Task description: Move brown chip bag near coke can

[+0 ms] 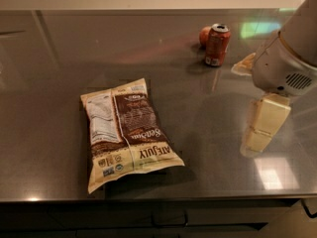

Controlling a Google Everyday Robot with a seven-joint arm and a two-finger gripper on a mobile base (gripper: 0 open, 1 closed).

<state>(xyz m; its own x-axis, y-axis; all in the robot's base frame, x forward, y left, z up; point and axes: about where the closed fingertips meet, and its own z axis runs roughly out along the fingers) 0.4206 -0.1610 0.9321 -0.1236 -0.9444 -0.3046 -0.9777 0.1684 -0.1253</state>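
The brown chip bag [128, 132] lies flat on the dark counter at the front left, with its white nutrition label facing up. The coke can [217, 44] stands upright at the back, right of centre, far from the bag. My gripper [262, 124] hangs over the counter at the right edge of the view. It is to the right of the bag, in front of the can, and touches neither. It holds nothing that I can see.
A round orange ball [205, 35] sits right behind the can on its left. The grey counter [59, 53] has its front edge along the bottom, with dark drawers below. My white arm [292, 53] fills the upper right.
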